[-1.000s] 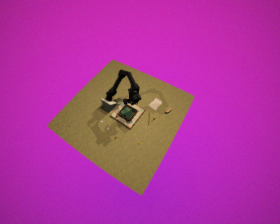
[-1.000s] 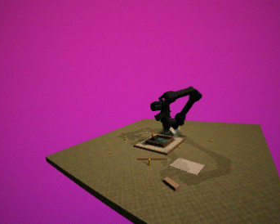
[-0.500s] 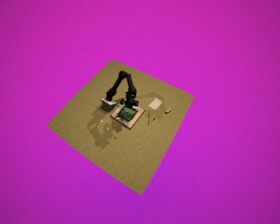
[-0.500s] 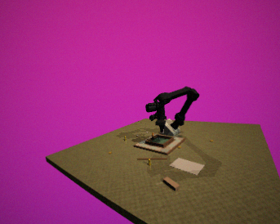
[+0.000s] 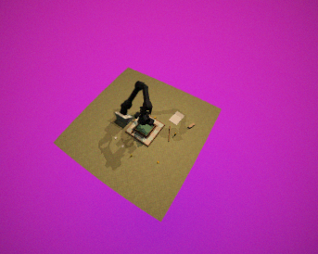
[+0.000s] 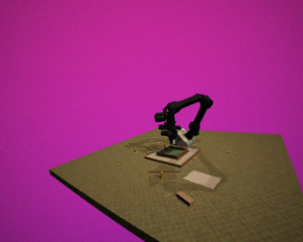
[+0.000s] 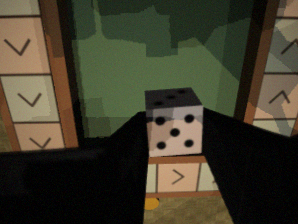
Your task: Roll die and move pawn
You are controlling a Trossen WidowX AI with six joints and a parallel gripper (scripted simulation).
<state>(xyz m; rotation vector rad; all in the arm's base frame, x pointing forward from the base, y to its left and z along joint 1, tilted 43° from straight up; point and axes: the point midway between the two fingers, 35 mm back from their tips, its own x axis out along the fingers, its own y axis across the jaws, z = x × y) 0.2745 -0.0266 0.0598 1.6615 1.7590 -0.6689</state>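
My gripper (image 5: 147, 122) (image 6: 172, 140) (image 7: 170, 117) is shut on the white die (image 7: 174, 131), which shows five pips on the face toward the wrist camera and three on the darker adjoining face. It holds the die above the green-floored dice tray (image 6: 172, 155) (image 7: 64, 100), near one wall in the wrist view. The board (image 5: 157, 134) (image 6: 158, 160) (image 7: 30, 100) has arrowed squares around the tray. A small orange-brown upright thing (image 6: 165, 145) at the board's far side may be the pawn; it is too small to be sure. No pawn shows in the wrist view.
A pale sheet (image 5: 176, 118) (image 6: 202, 179), a brown block (image 5: 191, 125) (image 6: 185, 198) and a thin stick (image 5: 169, 133) (image 6: 164, 171) lie beside the board. A small yellow figure (image 6: 162, 175) stands by the stick. A grey-white slanted object (image 5: 123, 119) (image 6: 183, 138) is near the arm's base.
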